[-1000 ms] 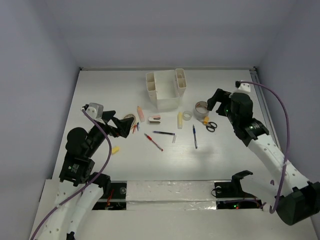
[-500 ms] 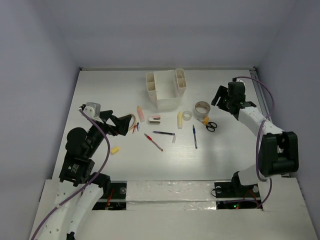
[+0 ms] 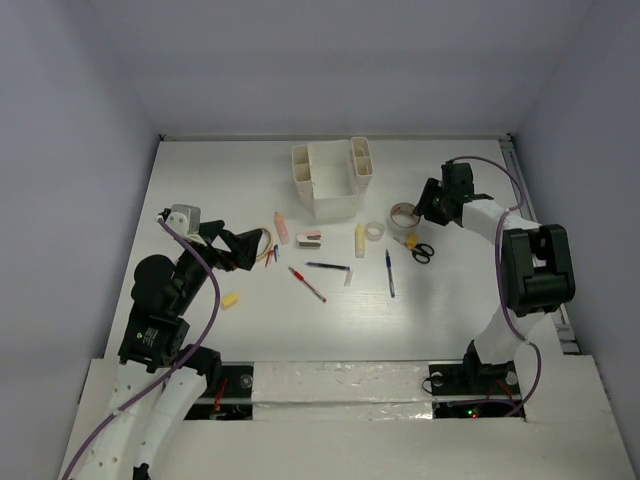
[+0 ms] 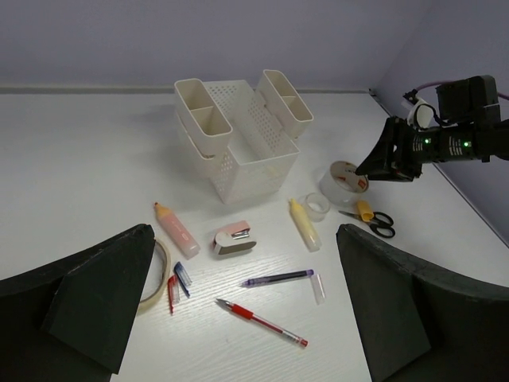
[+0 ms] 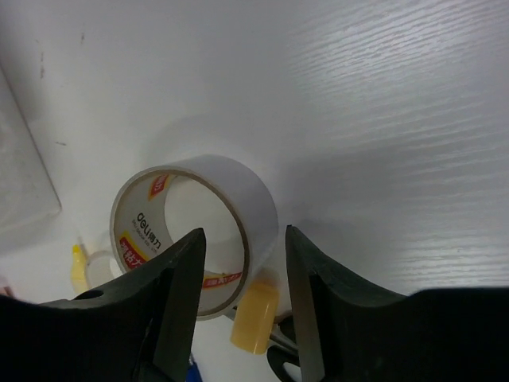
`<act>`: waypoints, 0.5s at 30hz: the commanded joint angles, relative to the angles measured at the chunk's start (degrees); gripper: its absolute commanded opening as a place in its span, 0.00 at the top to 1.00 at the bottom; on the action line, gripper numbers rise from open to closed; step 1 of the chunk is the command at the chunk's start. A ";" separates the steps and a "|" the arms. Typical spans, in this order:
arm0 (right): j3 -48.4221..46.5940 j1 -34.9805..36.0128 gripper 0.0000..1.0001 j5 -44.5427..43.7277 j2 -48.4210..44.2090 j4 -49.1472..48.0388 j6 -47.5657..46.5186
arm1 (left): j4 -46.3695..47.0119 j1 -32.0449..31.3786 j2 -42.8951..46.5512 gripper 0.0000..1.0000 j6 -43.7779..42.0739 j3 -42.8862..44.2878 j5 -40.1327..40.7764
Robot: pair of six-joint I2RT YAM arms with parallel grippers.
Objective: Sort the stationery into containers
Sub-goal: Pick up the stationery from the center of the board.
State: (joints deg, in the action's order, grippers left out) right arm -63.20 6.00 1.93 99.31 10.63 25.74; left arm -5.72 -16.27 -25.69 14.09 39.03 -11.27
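Observation:
The white desk organizer (image 3: 333,180) (image 4: 238,147) stands at the back middle. The stationery lies scattered in front of it. My right gripper (image 3: 424,206) (image 5: 242,239) straddles the wall of a white tape roll (image 3: 403,214) (image 5: 199,231), one finger inside the ring and one outside. Its jaws are partly narrowed, with small gaps still showing. A yellow-capped stick (image 5: 254,317) and black scissors (image 3: 421,250) lie just beside the roll. My left gripper (image 3: 250,246) (image 4: 243,239) hangs wide open above the table, holding nothing, with a red pen (image 4: 261,322), a dark pen (image 4: 278,278) and a pink stapler-like piece (image 4: 234,239) below it.
A pink stick (image 3: 281,227), a yellow stick (image 3: 359,239), a small clear tape roll (image 3: 374,231), a blue pen (image 3: 389,273), a tan tape ring (image 4: 159,270) and a small yellow piece (image 3: 230,299) lie on the white table. Walls close in on both sides.
My right arm has swung round and brought its gripper left onto the white tape roll, and its jaws have narrowed around the roll's wall. The left arm has hardly moved.

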 commanded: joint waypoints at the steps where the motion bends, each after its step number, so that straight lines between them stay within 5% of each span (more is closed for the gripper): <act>1: -1.66 0.06 0.53 2.72 0.97 -3.34 0.54 | 1.50 0.36 0.03 0.01 0.24 1.93 0.72; 15: -5.70 0.06 0.88 -0.70 4.49 -1.94 -0.69 | 0.97 0.36 0.03 0.01 0.50 2.20 2.92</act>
State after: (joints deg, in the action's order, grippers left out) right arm -65.36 6.00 2.63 103.18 9.76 25.85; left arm -6.35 -16.27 -25.69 14.09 39.03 -9.17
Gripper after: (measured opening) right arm 0.145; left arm 0.990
